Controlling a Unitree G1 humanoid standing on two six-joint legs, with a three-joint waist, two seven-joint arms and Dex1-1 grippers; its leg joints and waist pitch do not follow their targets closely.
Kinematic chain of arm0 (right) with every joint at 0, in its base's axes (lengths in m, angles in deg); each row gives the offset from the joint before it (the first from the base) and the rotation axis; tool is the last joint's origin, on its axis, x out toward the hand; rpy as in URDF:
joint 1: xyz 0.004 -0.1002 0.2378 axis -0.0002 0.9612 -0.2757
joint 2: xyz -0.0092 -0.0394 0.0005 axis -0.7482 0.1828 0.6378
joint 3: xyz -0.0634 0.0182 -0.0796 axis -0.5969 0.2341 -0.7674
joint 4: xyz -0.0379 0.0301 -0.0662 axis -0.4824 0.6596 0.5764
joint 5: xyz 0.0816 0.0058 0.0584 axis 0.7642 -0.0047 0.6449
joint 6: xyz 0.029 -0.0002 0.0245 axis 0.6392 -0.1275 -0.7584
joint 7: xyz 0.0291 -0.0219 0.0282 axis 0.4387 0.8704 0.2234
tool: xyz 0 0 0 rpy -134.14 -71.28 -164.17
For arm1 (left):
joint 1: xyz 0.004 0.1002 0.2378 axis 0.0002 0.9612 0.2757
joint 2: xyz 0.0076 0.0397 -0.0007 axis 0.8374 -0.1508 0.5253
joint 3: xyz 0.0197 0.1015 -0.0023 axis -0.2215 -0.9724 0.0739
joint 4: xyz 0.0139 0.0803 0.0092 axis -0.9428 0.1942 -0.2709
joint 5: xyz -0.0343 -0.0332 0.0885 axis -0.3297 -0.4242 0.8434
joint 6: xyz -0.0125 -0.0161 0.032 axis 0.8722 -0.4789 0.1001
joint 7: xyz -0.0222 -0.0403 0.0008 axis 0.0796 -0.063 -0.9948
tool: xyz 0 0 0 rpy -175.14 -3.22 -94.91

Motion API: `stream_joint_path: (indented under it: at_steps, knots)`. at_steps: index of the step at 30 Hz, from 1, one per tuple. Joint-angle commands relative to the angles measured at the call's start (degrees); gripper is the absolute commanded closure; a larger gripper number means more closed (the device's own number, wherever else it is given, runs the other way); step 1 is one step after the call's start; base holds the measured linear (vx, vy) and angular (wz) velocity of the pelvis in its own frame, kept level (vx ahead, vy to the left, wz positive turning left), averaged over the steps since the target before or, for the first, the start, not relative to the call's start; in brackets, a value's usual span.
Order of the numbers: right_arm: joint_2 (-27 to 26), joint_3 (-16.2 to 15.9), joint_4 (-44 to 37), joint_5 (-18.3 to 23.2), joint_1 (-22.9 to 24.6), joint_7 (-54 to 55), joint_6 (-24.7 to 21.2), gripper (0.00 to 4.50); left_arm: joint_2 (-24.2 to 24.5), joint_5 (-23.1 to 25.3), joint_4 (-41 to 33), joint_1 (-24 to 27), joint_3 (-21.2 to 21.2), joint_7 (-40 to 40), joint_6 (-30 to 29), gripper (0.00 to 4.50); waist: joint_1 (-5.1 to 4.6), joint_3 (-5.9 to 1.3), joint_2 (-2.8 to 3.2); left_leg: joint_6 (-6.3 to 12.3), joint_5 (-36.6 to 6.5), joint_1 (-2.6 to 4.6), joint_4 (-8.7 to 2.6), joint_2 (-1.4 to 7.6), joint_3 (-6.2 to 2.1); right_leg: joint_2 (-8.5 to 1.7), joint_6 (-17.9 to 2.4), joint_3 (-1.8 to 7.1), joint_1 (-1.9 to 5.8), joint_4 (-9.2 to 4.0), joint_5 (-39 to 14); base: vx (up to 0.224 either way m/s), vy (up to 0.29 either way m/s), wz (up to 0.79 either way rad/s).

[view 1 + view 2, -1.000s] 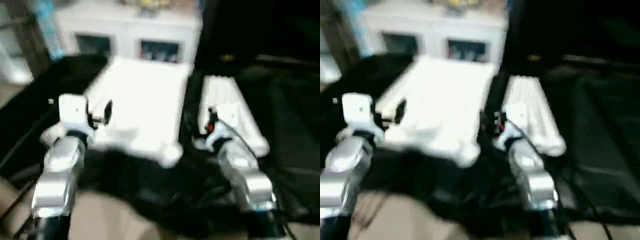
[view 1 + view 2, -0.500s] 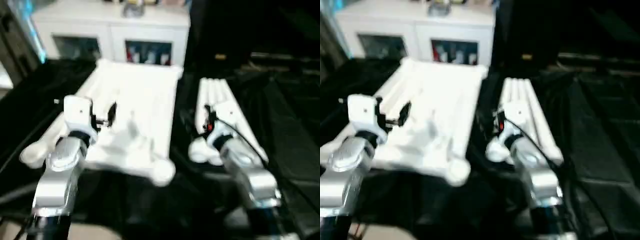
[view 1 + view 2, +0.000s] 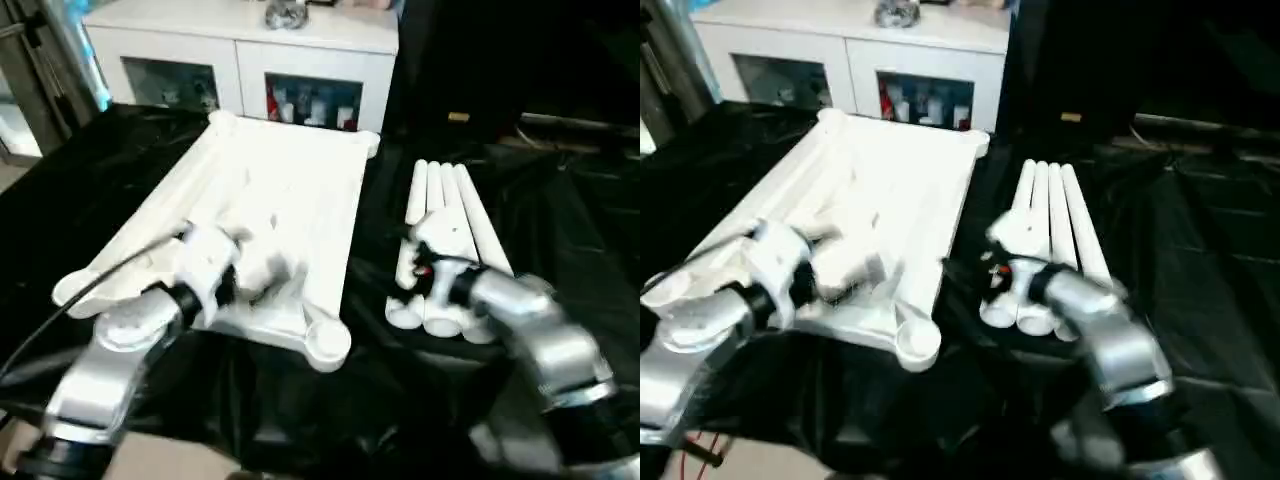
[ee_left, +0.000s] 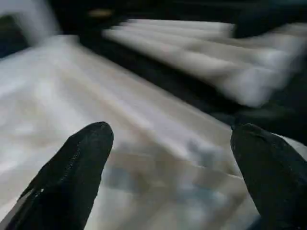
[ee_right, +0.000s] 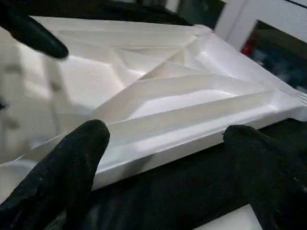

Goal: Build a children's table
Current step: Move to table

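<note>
Across the middle of the left eye view, the tabletop (image 3: 265, 225) lies upside down on the black-draped surface (image 3: 560, 230), ribs up, a round corner socket (image 3: 328, 343) at its near right corner. To its right, four tube legs (image 3: 440, 250) lie side by side, touching one another and apart from the tabletop. The left end effector (image 3: 255, 270) hovers over the tabletop's near edge; the right end effector (image 3: 415, 270) sits at the near ends of the legs. A white cabinet (image 3: 250, 50) fills the upper left.

Right eye view: the same layout, with the legs (image 3: 1045, 240) right of centre and the tabletop (image 3: 860, 210) running from lower left toward upper centre.

Left wrist view: both black fingertips (image 4: 72, 172) stand wide apart, released, holding nothing, above the blurred ribbed underside (image 4: 120, 124), with the legs (image 4: 206, 57) across the upper right.

Right wrist view: its fingertips (image 5: 72, 167) are also spread and empty, facing the tabletop's edge (image 5: 192, 129) across a strip of black cloth.

Judging by looks, the parts are hollow moulded plastic: light, stiff, and smooth enough to slip. A leg will likely roll when nudged, so it is best pinched across its width a little in from one end, leaving that end free for the socket. The tabletop is probably too broad to grip; a rib or rim offers the likeliest hold for steadying it.
</note>
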Motion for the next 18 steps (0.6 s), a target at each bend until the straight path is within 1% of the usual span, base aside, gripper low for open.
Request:
stream_joint_path:
  at_steps: [1, 2, 3, 4, 5, 6, 7, 8, 9, 10, 11, 12, 13, 14, 16, 18]
  knots:
    - [1.8, -0.9, -1.9, 1.1, -0.2, -4.1, -0.2, 0.04, 2.0, -0.6, -0.4, -1.8, -2.2, -6.1, -0.6, 0.23, -0.34, -1.79, 0.55, -1.37, -17.7, 1.29, -6.16, 3.65, -1.09, -4.61, -10.2, 2.86, 1.42, -5.68, -13.1, -0.057, 0.006, -0.02]
    - [1.8, -0.9, -1.9, 1.1, -0.2, -4.1, -0.2, 0.02, 2.0, -0.6, -0.4, -1.8, -2.2, -6.1, -0.6, 0.33, -0.38, -1.61, 0.43, -2.35, -20.6, 1.62, -6.25, 3.70, -1.09, -4.91, -9.1, 3.02, 1.25, -6.13, -18.1, 0.000, 0.000, 0.00]
    - [3.4, -1.8, -3.1, 2.9, 0.2, -8.0, -1.0, 0.02, 3.5, 0.4, 1.6, -2.9, -3.5, -9.7, 2.3, 0.41, -0.48, -1.55, 0.27, -2.80, -20.9, 1.55, -6.38, 3.73, -1.21, -5.09, -8.6, 3.12, 1.31, -6.41, -19.7, 0.000, 0.000, 0.00]
    - [4.1, -2.2, -3.6, 3.9, 0.4, -9.7, -1.8, 0.02, 4.2, 1.0, 2.9, -3.8, -4.4, -11.5, 3.0, 0.41, -0.38, -1.65, 0.15, -2.56, -20.3, 1.44, -6.37, 3.72, -1.23, -5.10, -8.2, 3.16, 1.44, -6.55, -19.6, 0.000, 0.000, 0.00]
    - [4.2, -2.3, -3.7, 4.0, 0.4, -10.1, -1.9, 0.02, 4.4, 1.2, 3.2, -4.0, -4.6, -12.0, 3.3, 0.47, -0.09, -1.97, 0.27, -2.15, -18.7, 1.70, -6.27, 3.82, -1.11, -5.00, -7.9, 3.32, 1.29, -6.30, -17.4, 0.000, 0.000, 0.00]
    - [5.1, -2.8, -4.4, 4.9, 0.6, -12.1, -2.7, 0.02, 5.4, 1.9, 5.5, -5.3, -5.8, -15.0, 5.2, 0.59, -0.33, -1.98, 0.32, -1.95, -16.9, 1.38, -6.29, 3.75, -0.99, -4.84, -8.6, 3.25, 1.40, -6.02, -14.1, 0.000, 0.000, 0.00]
    - [5.4, -3.0, -4.5, 5.0, 0.6, -12.7, -2.7, 0.02, 5.8, 2.3, 6.7, -6.2, -6.4, -16.2, 5.9, 0.73, -0.19, -2.15, 0.30, -1.62, -15.5, 1.39, -6.18, 3.76, -0.89, -4.87, -8.8, 3.28, 1.52, -5.96, -12.4, 0.000, 0.000, 0.00]
    - [5.5, -3.1, -4.6, 5.1, 0.7, -13.0, -2.6, 0.02, 6.0, 2.5, 7.5, -6.7, -6.7, -17.0, 6.5, 0.73, -0.18, -2.27, 0.28, -1.51, -14.7, 1.46, -6.08, 3.80, -0.81, -4.86, -9.2, 3.25, 1.44, -5.75, -10.9, 0.000, 0.000, 0.00]
    - [5.8, -3.4, -4.9, 5.1, 0.9, -13.5, -2.8, 0.02, 6.4, 3.0, 9.0, -7.6, -7.5, -18.2, 7.1, 0.82, -0.22, -2.33, 0.18, -1.33, -13.0, 1.17, -5.98, 3.77, -0.69, -4.89, -9.9, 3.21, 1.63, -5.52, -8.6, 0.000, 0.000, 0.00]
    - [6.0, -3.6, -5.1, 4.9, 1.0, -13.8, -3.0, 0.02, 6.8, 3.5, 10.0, -8.3, -8.3, -19.2, 7.4, 0.85, -0.14, -2.41, 0.19, -1.13, -11.8, 1.16, -5.91, 3.75, -0.64, -4.79, -10.3, 3.16, 1.67, -5.36, -7.0, 0.000, 0.000, 0.00]
    - [6.2, -3.7, -5.2, 4.8, 1.1, -13.9, -3.0, 0.02, 7.0, 3.8, 10.7, -8.7, -8.7, -19.8, 7.6, 0.87, -0.10, -2.52, 0.72, -1.17, -11.3, 1.31, -5.85, 3.76, -0.64, -4.77, -10.6, 3.13, 1.56, -5.25, -6.1, 0.000, 0.000, 0.00]
    - [6.2, -4.0, -5.1, 4.2, 1.2, -14.0, -2.9, 0.02, 6.9, 4.3, 12.5, -9.8, -9.3, -21.0, 7.2, 1.01, -0.27, -2.65, 0.43, -1.12, -9.9, 1.08, -5.73, 3.77, -0.56, -4.74, -11.3, 3.06, 1.77, -5.00, -3.2, 0.000, 0.000, 0.00]
    - [6.2, -4.1, -5.1, 4.2, 1.2, -14.1, -2.9, 0.02, 6.9, 4.3, 12.8, -9.9, -9.3, -21.2, 7.1, 1.16, -0.19, -2.75, 0.44, -1.07, -9.4, 1.15, -5.65, 3.74, -0.48, -4.71, -11.6, 3.03, 1.79, -4.89, -2.0, 0.000, 0.000, 0.00]
    - [6.1, -4.1, -5.0, 4.1, 1.3, -14.0, -2.8, 0.02, 6.8, 4.6, 13.7, -10.4, -9.6, -21.7, 7.0, 1.26, -0.17, -2.94, 0.52, -0.72, -7.7, 1.08, -5.55, 3.77, -0.47, -4.78, -12.3, 2.93, 1.98, -4.57, 0.8, 0.000, 0.000, 0.00]
    - [6.1, -4.2, -5.1, 4.3, 1.4, -13.9, -2.9, 0.02, 6.9, 5.6, 15.5, -11.2, -10.4, -21.9, 8.0, 1.29, -0.18, -2.94, 0.40, -0.02, -6.6, 1.07, -5.49, 3.75, -0.34, -4.74, -13.1, 2.86, 2.10, -4.54, 3.0, 0.000, 0.000, 0.00]
    - [6.2, -4.5, -5.1, 4.0, 1.8, -13.8, -2.9, 0.02, 7.0, 7.6, 18.7, -12.5, -11.7, -22.1, 9.0, 1.57, -0.14, -2.95, 0.42, 0.32, -6.3, 1.06, -5.48, 3.77, -0.29, -4.82, -13.3, 2.89, 2.21, -4.57, 3.3, 0.000, 0.000, 0.00]
